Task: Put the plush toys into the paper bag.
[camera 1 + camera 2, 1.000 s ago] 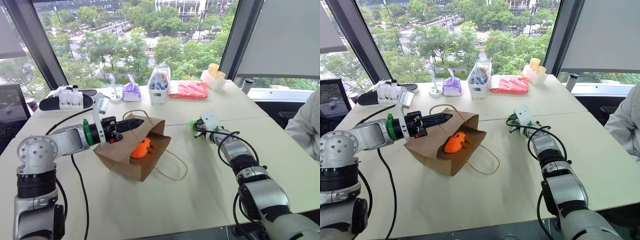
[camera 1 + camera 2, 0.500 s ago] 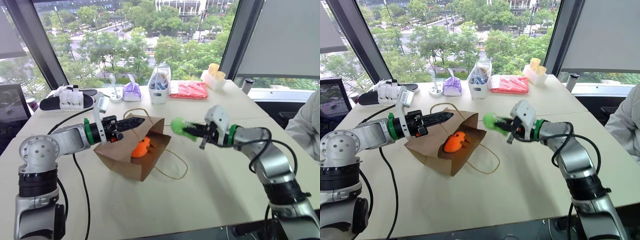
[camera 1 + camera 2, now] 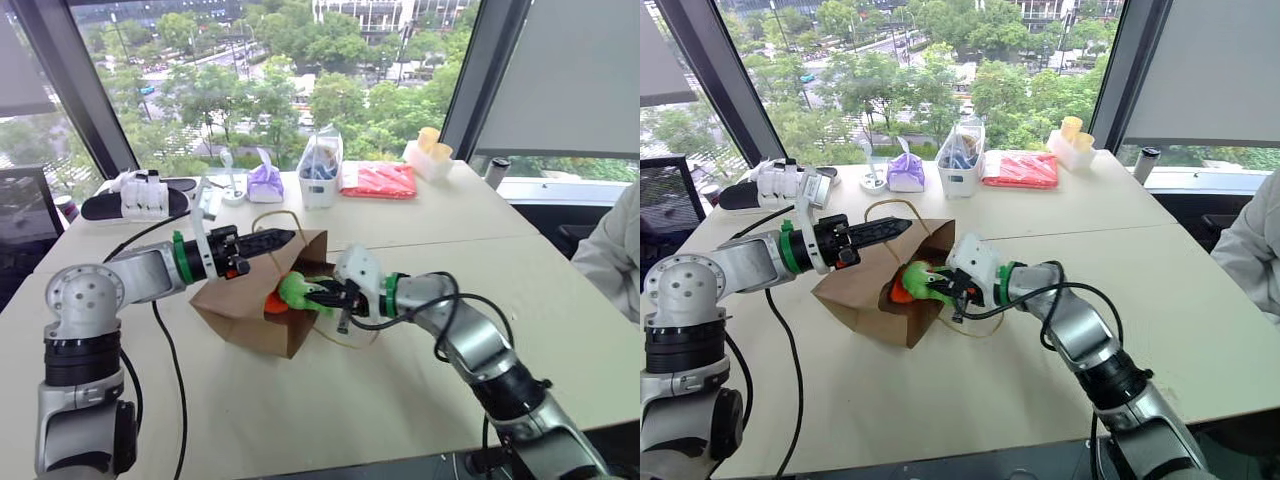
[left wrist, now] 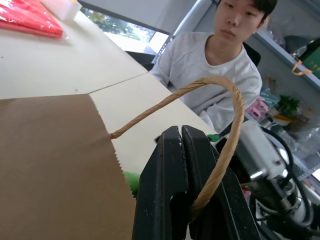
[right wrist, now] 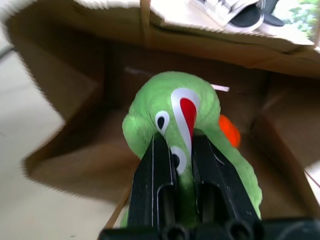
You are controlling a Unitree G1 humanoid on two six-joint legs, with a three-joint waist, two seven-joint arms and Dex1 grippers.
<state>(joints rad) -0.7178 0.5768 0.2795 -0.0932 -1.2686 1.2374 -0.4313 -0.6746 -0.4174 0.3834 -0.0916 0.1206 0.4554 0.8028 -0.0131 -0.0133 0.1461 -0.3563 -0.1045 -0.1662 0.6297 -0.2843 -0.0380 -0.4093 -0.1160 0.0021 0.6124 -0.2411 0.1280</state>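
STATE: green plush toy [image 3: 295, 290] is clamped in right hand [image 3: 322, 296] at mouth of paper bag [image 3: 240, 315] on counter [image 3: 400, 390]; orange plush toy [image 5: 229, 131] lies inside | left hand [image 3: 268, 241] is pinched on bag handle [image 4: 220, 120] | RISK: early release could drop toy outside; rim could be crushed.

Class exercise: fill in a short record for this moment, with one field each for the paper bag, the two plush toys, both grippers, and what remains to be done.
paper bag: brown paper bag on its side, mouth open
orange plush toy: orange plush toy inside the bag
green plush toy: green plush toy at the bag's mouth
left gripper: left gripper shut on the bag's upper handle, holding the mouth open
right gripper: right gripper shut on the green toy
remaining: release the green toy inside
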